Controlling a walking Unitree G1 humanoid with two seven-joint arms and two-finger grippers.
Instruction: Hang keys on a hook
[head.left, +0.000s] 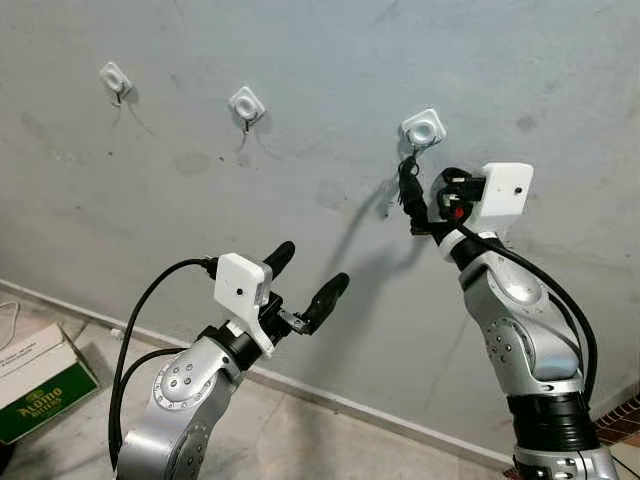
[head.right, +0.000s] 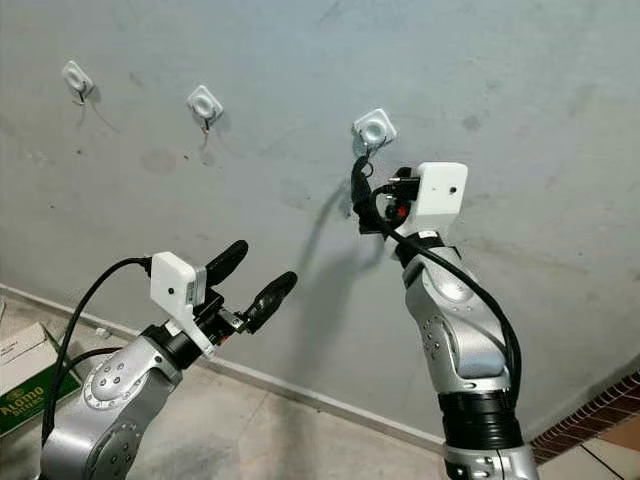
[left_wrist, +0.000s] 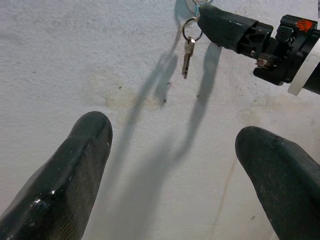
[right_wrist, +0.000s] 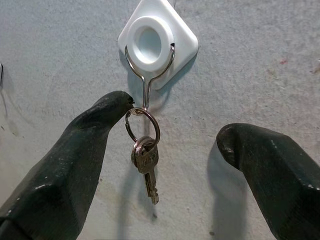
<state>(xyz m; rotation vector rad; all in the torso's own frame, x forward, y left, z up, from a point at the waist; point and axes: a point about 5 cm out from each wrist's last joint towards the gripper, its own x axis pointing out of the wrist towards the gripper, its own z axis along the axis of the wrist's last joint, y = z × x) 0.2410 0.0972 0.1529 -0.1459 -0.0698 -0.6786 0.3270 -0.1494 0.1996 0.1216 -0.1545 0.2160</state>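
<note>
A white wall hook (right_wrist: 156, 42) with a wire loop carries a key ring with two keys (right_wrist: 145, 160), which hang free against the grey wall. My right gripper (right_wrist: 175, 120) is open around them, and one fingertip (right_wrist: 120, 105) touches the ring. From the head camera this gripper (head.left: 425, 205) is raised just under the rightmost hook (head.left: 423, 127). My left gripper (head.left: 312, 267) is open and holds nothing, lower and to the left, pointing at the wall. In the left wrist view the keys (left_wrist: 187, 55) dangle beside a right finger (left_wrist: 225, 30).
Two more white hooks (head.left: 115, 78) (head.left: 247, 102) sit on the wall to the left. A green and white cardboard box (head.left: 40, 380) lies on the floor at the lower left. A brick edge (head.left: 622, 418) shows at the lower right.
</note>
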